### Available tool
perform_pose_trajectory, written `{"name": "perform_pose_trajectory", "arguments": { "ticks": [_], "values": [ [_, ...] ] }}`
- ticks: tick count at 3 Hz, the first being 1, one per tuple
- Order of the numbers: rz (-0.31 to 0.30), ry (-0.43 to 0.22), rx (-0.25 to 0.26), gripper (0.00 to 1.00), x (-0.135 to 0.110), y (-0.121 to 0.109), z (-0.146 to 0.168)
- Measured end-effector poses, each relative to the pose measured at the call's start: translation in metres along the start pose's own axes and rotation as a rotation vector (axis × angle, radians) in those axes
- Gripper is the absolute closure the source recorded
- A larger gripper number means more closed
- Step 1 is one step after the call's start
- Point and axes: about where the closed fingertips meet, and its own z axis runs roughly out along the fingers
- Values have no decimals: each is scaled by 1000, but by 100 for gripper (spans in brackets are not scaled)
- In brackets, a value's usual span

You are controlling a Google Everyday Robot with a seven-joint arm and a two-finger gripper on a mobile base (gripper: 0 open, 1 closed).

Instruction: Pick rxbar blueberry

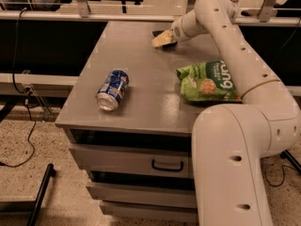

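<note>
My gripper (pixel 162 39) is low over the far middle of the grey table (pixel 141 65), at the end of the white arm that reaches in from the right. A small dark flat thing, the rxbar blueberry (pixel 157 32), shows just behind and under the gripper; most of it is hidden by the gripper. I cannot tell whether the gripper touches it.
A blue soda can (pixel 112 89) lies on its side at the table's front left. A green snack bag (pixel 208 82) lies at the right, partly under the arm. Drawers (pixel 129 161) are below the table top. A rail and a black panel stand behind the table.
</note>
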Motion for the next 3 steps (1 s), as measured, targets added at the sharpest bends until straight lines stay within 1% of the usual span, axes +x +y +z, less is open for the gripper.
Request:
{"name": "perform_pose_trajectory", "arguments": {
  "ticks": [1,3],
  "values": [
    [0,0,0,100,-3,0,-3],
    [0,-1,0,100,-6,0,-5]
  ]
}}
